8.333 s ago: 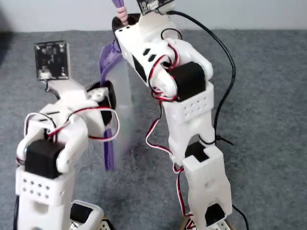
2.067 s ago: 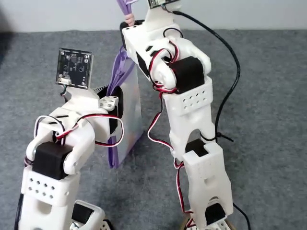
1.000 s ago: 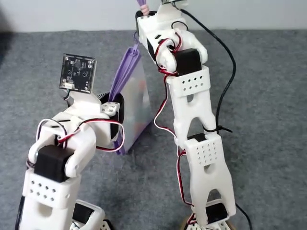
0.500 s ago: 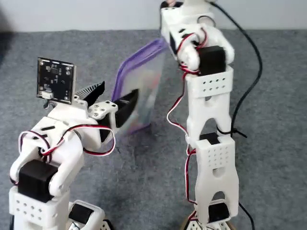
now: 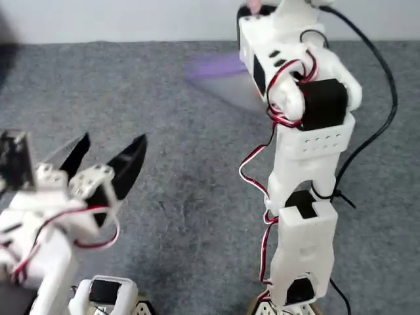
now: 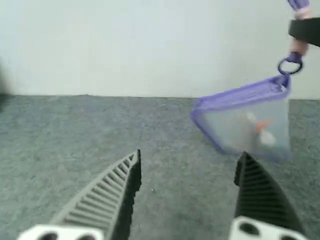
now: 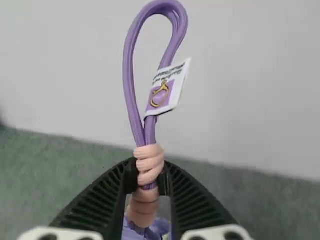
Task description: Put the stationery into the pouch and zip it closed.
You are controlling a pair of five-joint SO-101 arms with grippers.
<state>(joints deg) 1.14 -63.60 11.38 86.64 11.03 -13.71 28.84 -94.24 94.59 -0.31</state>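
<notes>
Translucent purple-edged pouch (image 6: 247, 125), perhaps zipped, grey carpet (image 6: 75, 130)

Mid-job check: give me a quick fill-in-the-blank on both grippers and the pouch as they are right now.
The left gripper is ___ and holds nothing. The right gripper is ___ on the strap. The pouch hangs from that strap, and its rim is coloured ___.
Missing words: open; shut; purple.

A grey, carpet-like table surface (image 5: 190, 216) — meeting a plain pale wall (image 6: 125, 45) along its far edge.
</notes>
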